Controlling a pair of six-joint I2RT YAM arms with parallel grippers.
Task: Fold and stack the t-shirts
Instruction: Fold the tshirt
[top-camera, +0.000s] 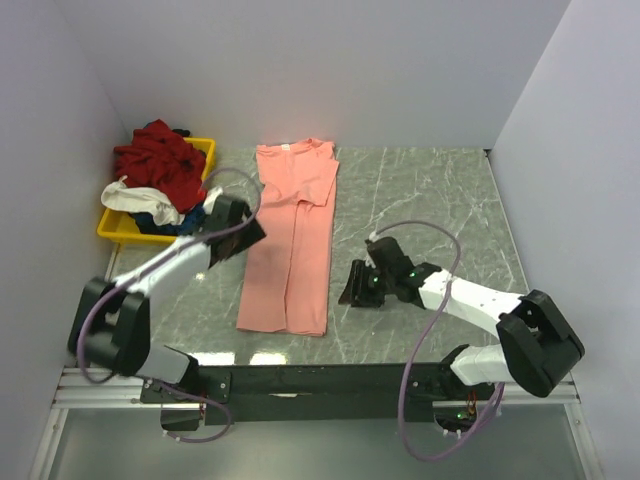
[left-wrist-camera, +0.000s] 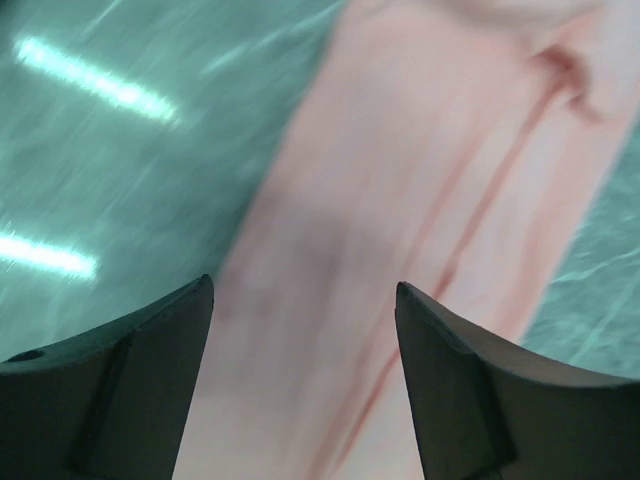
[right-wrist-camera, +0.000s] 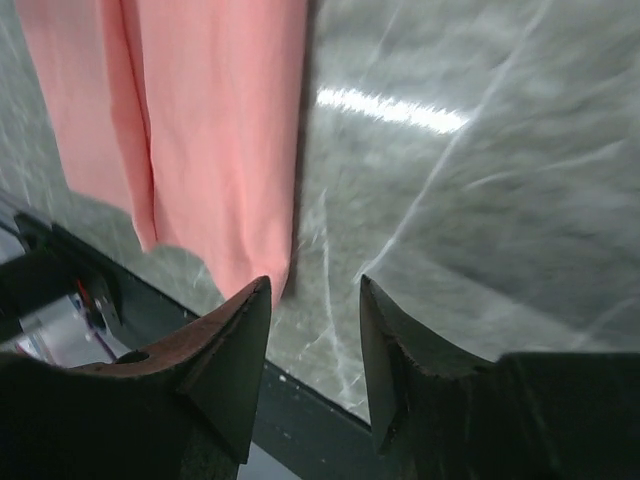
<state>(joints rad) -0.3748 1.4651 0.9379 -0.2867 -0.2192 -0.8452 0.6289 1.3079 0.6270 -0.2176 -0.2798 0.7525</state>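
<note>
Three views logged.

Top external: salmon-pink t-shirt (top-camera: 290, 240) lies flat as a long strip mid-table, collar at the far end; left gripper (top-camera: 240, 228) sits at its left edge; right gripper (top-camera: 353, 285) is just beside its right edge, near the hem. Only this view shows the yellow tray (top-camera: 108, 232), in the far left corner, heaped with a dark red t-shirt (top-camera: 155, 160), a white t-shirt (top-camera: 135, 197) and a blue t-shirt (top-camera: 160, 220). Table (top-camera: 430, 190) is grey-green, marbled; pale walls (top-camera: 350, 60) on three sides.

Left wrist: blurred; fingers (left-wrist-camera: 130, 390) well apart, nothing between them; creased pink cloth below.

Right wrist: fingers (right-wrist-camera: 225, 370) a narrow gap apart, holding nothing; they hang over bare table beside the shirt's hem corner; table's near edge visible.
</note>
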